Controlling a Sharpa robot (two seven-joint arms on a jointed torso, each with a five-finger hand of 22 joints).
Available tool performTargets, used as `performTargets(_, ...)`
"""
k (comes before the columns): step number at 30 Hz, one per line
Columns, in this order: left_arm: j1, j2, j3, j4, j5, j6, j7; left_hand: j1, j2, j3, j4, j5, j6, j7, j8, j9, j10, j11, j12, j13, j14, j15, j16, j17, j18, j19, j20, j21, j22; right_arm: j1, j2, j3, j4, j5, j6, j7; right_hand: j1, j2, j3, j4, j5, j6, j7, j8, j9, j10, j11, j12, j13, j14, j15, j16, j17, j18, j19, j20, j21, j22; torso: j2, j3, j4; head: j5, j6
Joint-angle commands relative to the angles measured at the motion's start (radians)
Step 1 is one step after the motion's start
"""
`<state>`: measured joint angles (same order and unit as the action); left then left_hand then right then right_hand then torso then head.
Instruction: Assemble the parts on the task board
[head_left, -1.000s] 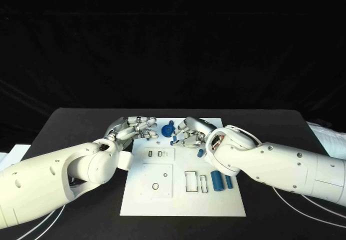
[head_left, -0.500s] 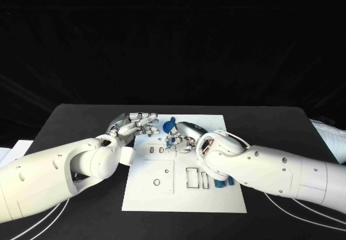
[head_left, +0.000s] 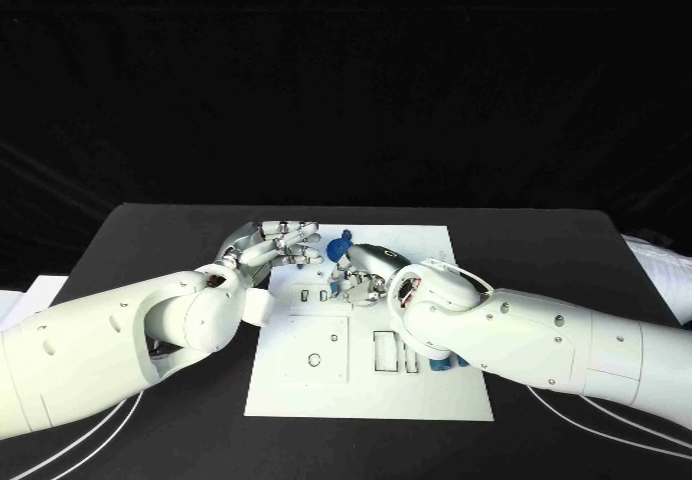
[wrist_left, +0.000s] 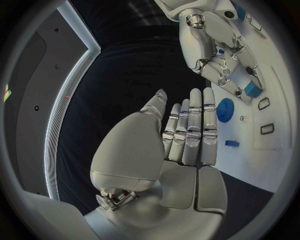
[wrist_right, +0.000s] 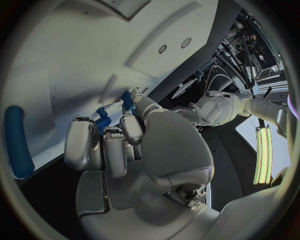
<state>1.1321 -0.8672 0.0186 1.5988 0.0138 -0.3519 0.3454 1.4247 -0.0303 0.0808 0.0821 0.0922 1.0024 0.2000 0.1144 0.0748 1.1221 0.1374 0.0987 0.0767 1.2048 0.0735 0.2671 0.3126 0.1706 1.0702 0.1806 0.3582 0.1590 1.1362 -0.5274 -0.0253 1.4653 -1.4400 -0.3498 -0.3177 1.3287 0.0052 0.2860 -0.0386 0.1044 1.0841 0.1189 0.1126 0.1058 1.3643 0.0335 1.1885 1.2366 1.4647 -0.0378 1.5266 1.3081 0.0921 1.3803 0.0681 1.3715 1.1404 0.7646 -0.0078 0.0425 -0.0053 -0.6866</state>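
Observation:
The white task board (head_left: 368, 385) lies in the middle of the black table. A blue gear (head_left: 339, 247) stands near its far edge, also seen as a blue gear (wrist_left: 225, 109). My left hand (head_left: 281, 245) hovers at the board's far left corner, fingers straight and apart, holding nothing; the left hand (wrist_left: 187, 132) is flat. My right hand (head_left: 361, 277) bends over the board just nearer than the gear. Its curled fingers (wrist_right: 103, 147) pinch a small blue part (wrist_right: 102, 120). A blue cylinder (wrist_right: 17, 140) lies on the board nearer than the right hand.
Empty slots (head_left: 310, 296) and rectangular recesses (head_left: 384, 352) mark the board's middle. A small blue piece (wrist_left: 231, 143) lies on the board near the gear. My right forearm (head_left: 534, 335) covers the board's right side. White sheets (head_left: 661, 265) lie at the table's right edge.
My right arm has swung left across the board, covering most of the blue cylinders. The left hand's fingers have stayed straight and spread near the far left corner.

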Motion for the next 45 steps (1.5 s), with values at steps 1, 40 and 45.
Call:
performTargets(1,0.001,0.003,0.001,0.003,0.005,0.018,0.009,-0.001,0.008,-0.001,-0.007,-0.005,-0.002,0.0,-0.005,-0.001,-0.002,0.0,-0.006,-0.001,-0.005,0.002,-0.003,0.001,0.01,-0.001,-0.001,0.005,0.001,-0.005,0.006,-0.002,-0.004,-0.03,0.037,-0.014,-0.007,-0.001,0.003,0.001,0.002,0.002,-0.002,0.0,0.002,-0.005,-0.003,-0.007,-0.001,0.089,-0.003,-0.003,0.184,-0.008,-0.001,-0.003,-0.004,-0.001,0.0,-0.0001,0.0003,0.001,-0.003)
performTargets(40,0.001,0.002,0.001,0.001,0.005,0.022,0.004,-0.001,0.009,0.0,-0.008,-0.005,-0.002,0.0,-0.005,-0.001,-0.001,0.0,-0.006,-0.001,-0.006,0.002,-0.003,0.002,0.01,-0.002,-0.001,0.005,0.001,-0.012,-0.001,-0.006,0.003,-0.088,0.064,-0.055,-0.067,-0.066,-0.034,0.016,0.019,-0.044,0.016,-0.031,-0.008,-0.065,0.013,-0.108,-0.081,0.082,0.01,-0.022,0.157,-0.002,-0.018,0.007,-0.026,-0.036,-0.001,0.0,0.0008,0.007,-0.016)
performTargets(45,0.001,0.002,0.001,0.001,0.005,0.022,0.002,-0.001,0.009,0.0,-0.008,-0.005,-0.002,0.0,-0.005,-0.001,-0.001,0.0,-0.006,-0.001,-0.006,0.002,-0.003,0.002,0.01,-0.002,-0.001,0.005,0.001,-0.012,0.001,-0.007,0.002,-0.084,0.063,-0.05,-0.077,-0.075,-0.047,0.022,0.025,-0.046,0.016,-0.032,-0.008,-0.067,0.014,-0.112,-0.085,0.081,0.011,-0.024,0.155,-0.002,-0.02,0.009,-0.029,-0.039,-0.001,-0.0004,0.0007,0.007,-0.017)
